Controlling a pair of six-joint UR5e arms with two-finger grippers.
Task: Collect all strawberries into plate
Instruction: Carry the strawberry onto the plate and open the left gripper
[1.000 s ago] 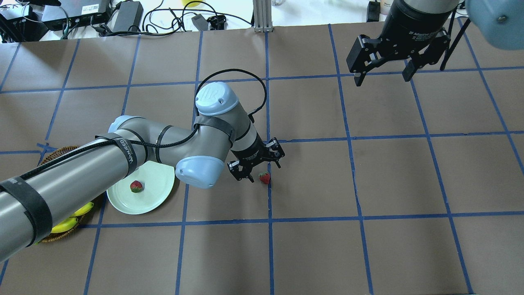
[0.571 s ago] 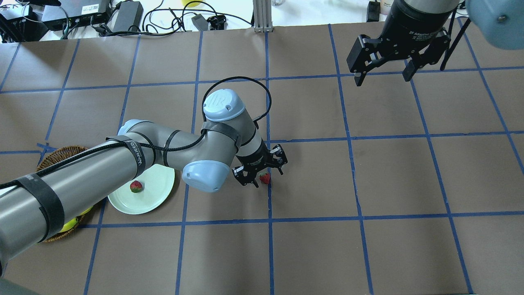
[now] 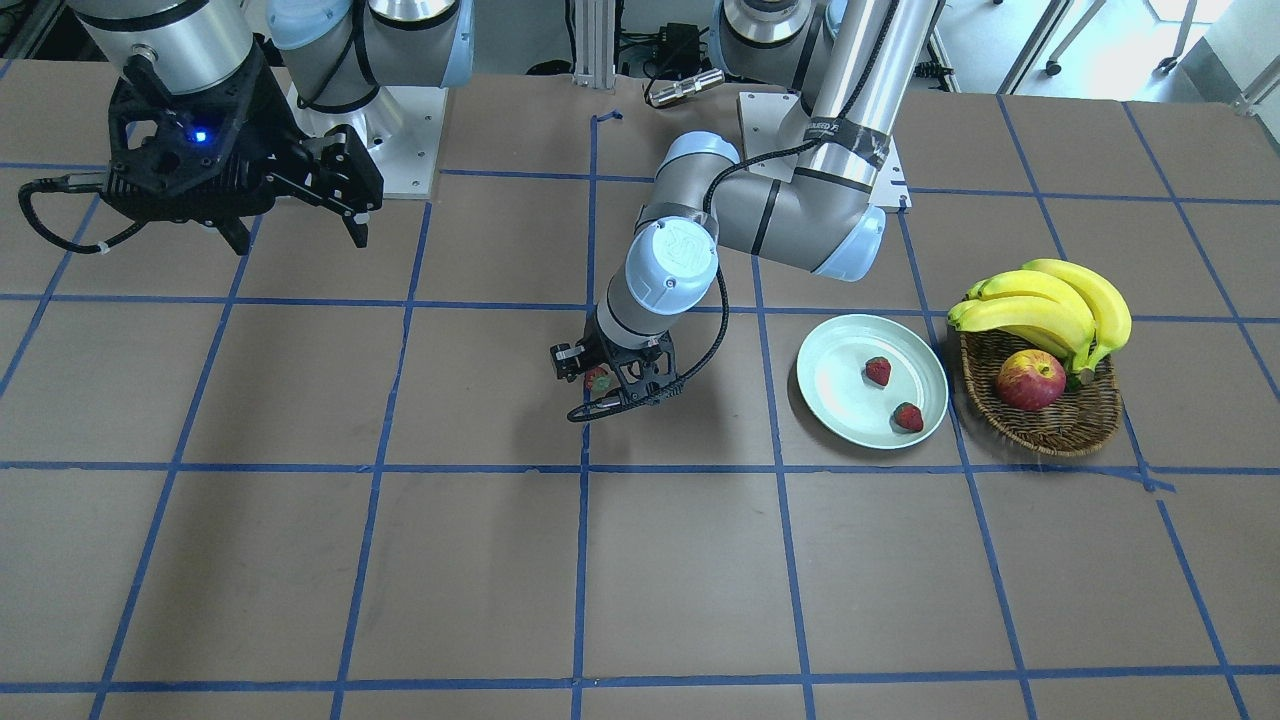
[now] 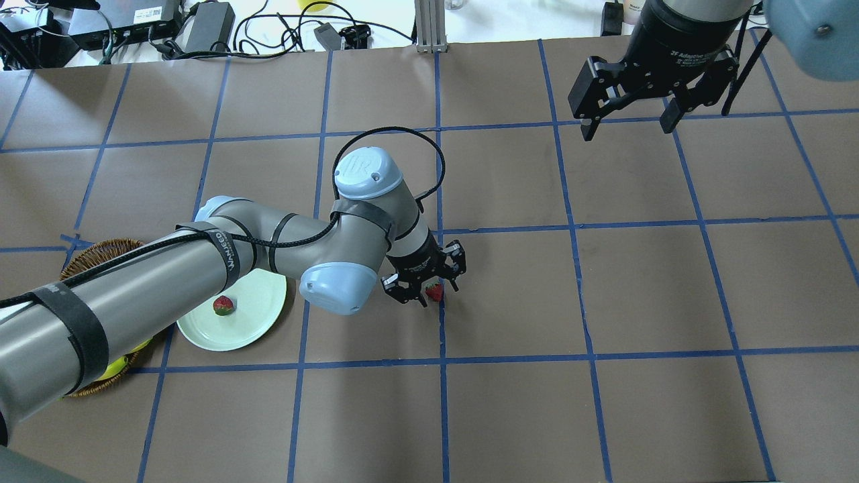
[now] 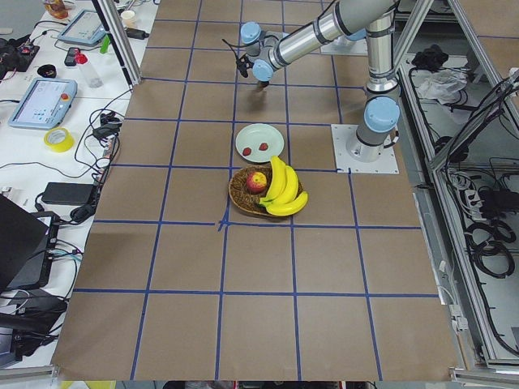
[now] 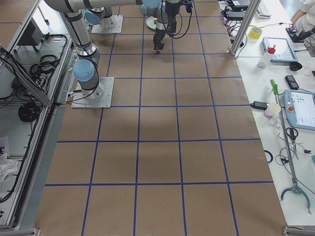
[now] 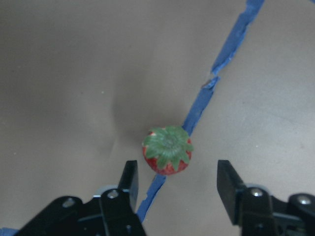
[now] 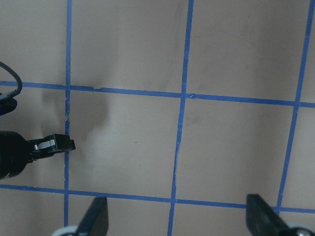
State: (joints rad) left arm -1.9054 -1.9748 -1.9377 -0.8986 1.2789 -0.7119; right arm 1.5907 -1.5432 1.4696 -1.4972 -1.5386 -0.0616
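Since a second ago the left gripper [image 4: 433, 295] has come down and now straddles the last loose strawberry [image 4: 435, 291], where earlier it stood higher above it; nearest, in the left wrist view, its black fingers [image 7: 129, 179] stand fairly wide apart, holding nothing, with the strawberry between and slightly ahead of them, green cap up, on a blue tape line [image 7: 199, 105] of the table [image 4: 604, 402], a clear gap at each side; the step in hand looks like the grasp of the third berry; the next move probably calls for easing forward or down until the pads are level with the red body, closing gently so the soft fruit is not crushed or squirted out, then lifting and carrying it toward the robot's left; farther that way, well apart from the gripper, lies the pale plate [image 3: 835, 395], already holding two strawberries [image 3: 878, 371]; just beyond it a basket [image 3: 1040, 428] holds bananas [image 3: 1050, 300] and an apple [image 3: 1027, 380], which should stay put; farthest off, the right gripper [image 4: 627, 127] hangs high above bare table, spread wide and empty.
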